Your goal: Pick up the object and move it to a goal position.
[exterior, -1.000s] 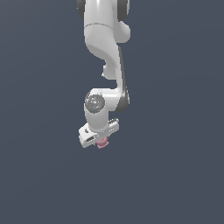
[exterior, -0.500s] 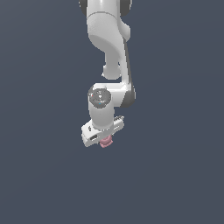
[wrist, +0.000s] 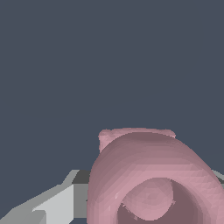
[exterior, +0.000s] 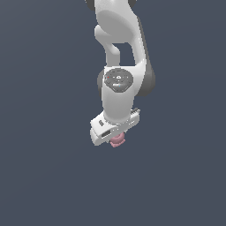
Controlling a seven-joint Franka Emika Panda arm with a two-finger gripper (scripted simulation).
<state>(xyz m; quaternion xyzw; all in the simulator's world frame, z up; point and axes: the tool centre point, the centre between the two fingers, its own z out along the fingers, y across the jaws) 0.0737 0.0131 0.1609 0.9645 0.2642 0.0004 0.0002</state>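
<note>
One object (exterior: 117,141): dusty pink, small, with a round ringed top (wrist: 151,192) and lobed base. It sits directly beneath the single claw (exterior: 115,137), which is closed around it, held clear against plain grey.

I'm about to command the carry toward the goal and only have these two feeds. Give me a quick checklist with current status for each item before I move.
1. Pink object at the gripper: ok, it shows just under the hand in the exterior view and fills the wrist view.
2. Gripper shut on it: ok, it moves along with the hand in the exterior view and the wrist view shows gripper parts on both sides of it.
3. Object off any surface: cannot tell, no surface line or shadow shows.
4. Path free of obstacles: ok, nothing else appears in either view.
5. Goal position located: cannot tell, no marker is visible.
</note>
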